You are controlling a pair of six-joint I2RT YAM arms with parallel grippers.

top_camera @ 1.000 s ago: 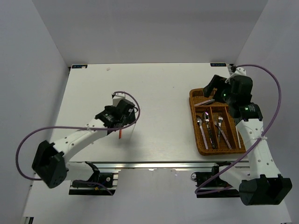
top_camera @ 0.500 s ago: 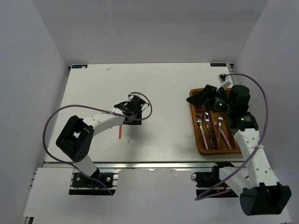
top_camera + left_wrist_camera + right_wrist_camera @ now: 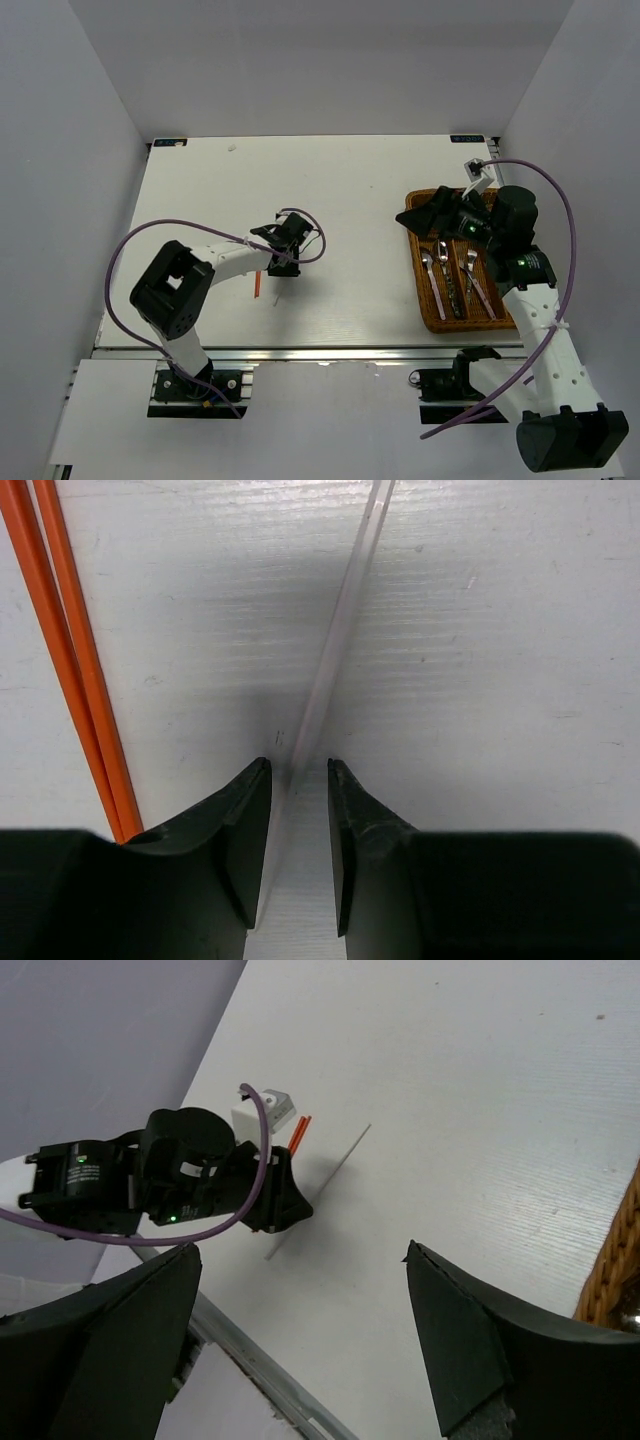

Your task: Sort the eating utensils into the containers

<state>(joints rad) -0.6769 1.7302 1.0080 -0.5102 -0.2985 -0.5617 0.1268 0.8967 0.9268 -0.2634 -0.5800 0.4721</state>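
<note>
Left wrist view: the left hand (image 3: 299,770) is lowered to the surface (image 3: 500,630) with its two fingers narrowed around a white chopstick (image 3: 340,650), one finger on each side. Whether the pads press on it cannot be told. A red-orange chopstick pair (image 3: 70,660) lies flat just beside that chopstick, outside the fingers. In the top external view, both items lie well apart from the wicker tray (image 3: 428,318), on the left arm's side of it. The right hand (image 3: 425,215) hovers above the tray's far end, with its fingers spread wide and gripping nothing. Silver utensils (image 3: 450,275), spoons among them, lie lengthwise in the tray's narrow compartments.
</note>
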